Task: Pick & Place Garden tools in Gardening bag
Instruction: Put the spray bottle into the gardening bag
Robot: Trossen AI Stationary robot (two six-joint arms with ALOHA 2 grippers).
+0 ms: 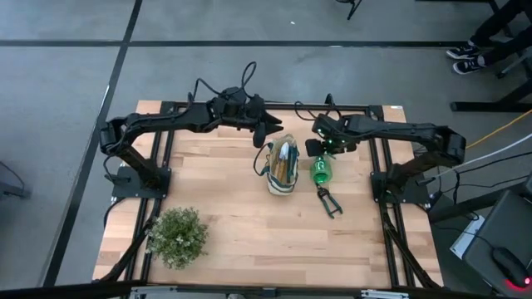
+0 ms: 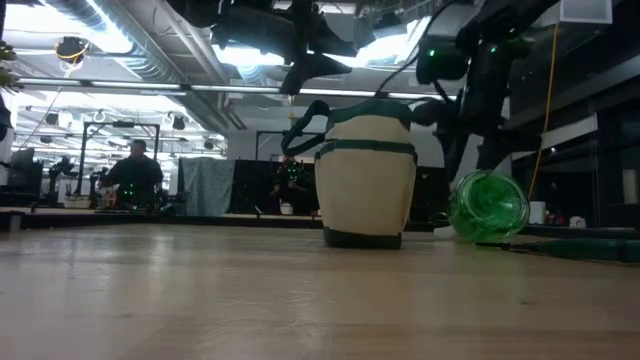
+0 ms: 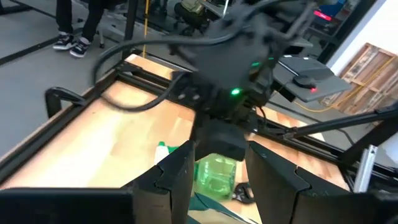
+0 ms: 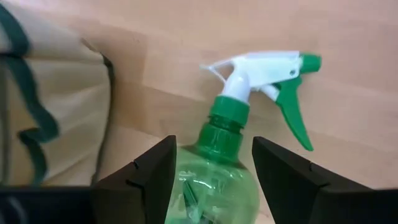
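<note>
Straddling the translucent green plastic spray bottle [image 4: 214, 180] just below its neck, your right gripper [image 4: 212, 171] has its dark fingers spread to either side of the body and, as far as the right wrist view shows, not yet pressing on it. The bottle lies on its side on the pale wooden table [image 1: 233, 216], just beside the small cream canvas gardening bag with dark green trim [image 1: 283, 169], its white and green trigger head [image 4: 273, 78] pointing away from the wrist. Watch that rounded, slick wall: if you close off-centre, the bottle could roll or squirt out from between the fingers, and a roll toward the bag might nudge or tip it. The dark pruning shears [image 1: 330, 202] lie close by on the table, so a sliding bottle may knock them too. Your left gripper [image 1: 264, 131] hovers with fingers spread over the far end of the bag, near a green strap [image 2: 305, 125]; I judge a snag possible there. In the bag, you can see a silver trowel blade [image 1: 284, 152] standing up with wooden shafts beside it; how many shafts I cannot tell.
</note>
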